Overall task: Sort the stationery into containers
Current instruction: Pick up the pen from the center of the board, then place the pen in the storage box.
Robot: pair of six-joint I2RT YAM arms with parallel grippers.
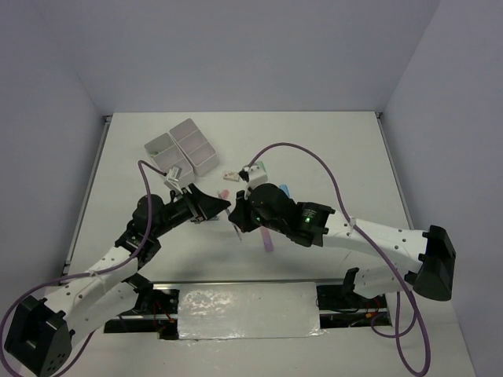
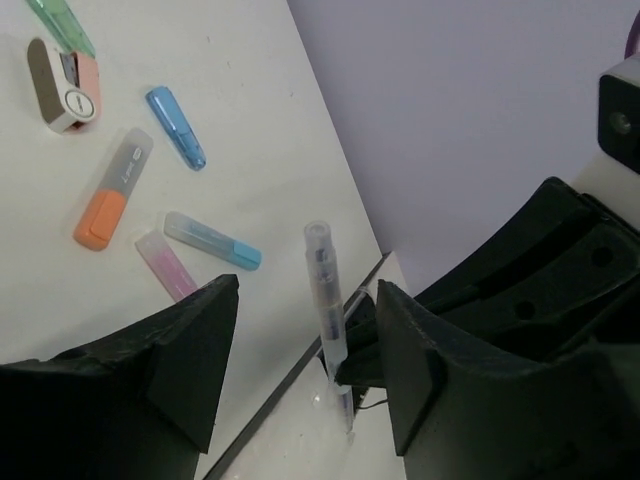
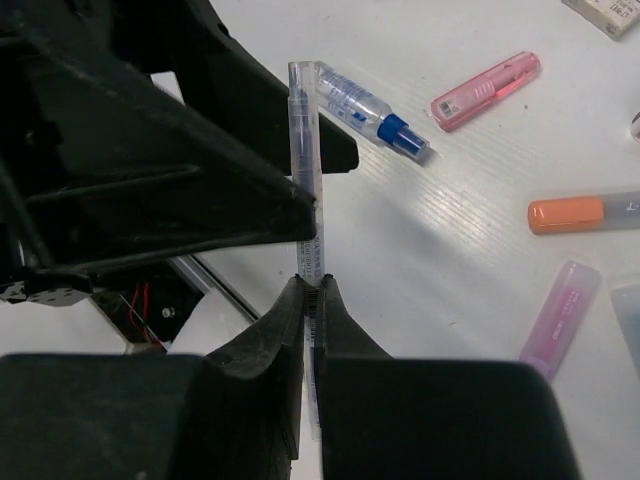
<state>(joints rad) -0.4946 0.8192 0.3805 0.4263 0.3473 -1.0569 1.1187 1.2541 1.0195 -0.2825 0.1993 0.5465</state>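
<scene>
My right gripper (image 3: 312, 285) is shut on a thin clear pen (image 3: 307, 190) and holds it roughly level above the table. My left gripper (image 2: 305, 292) is open, with one jaw on each side of the same pen (image 2: 327, 300) and not touching it. In the top view both grippers meet at mid-table, left (image 1: 222, 206) and right (image 1: 236, 217). The block of white containers (image 1: 182, 149) stands at the back left, away from both grippers. Loose on the table lie an orange highlighter (image 2: 112, 190), a blue one (image 2: 176, 113), a pink one (image 2: 166, 265) and a clear blue-capped tube (image 2: 212, 240).
A green highlighter (image 2: 62, 25) and a white-and-pink boxy item (image 2: 65, 85) lie further off. A purple highlighter (image 1: 268, 238) lies under the right arm. Small erasers (image 1: 230, 176) sit behind the grippers. The table's near edge is close below.
</scene>
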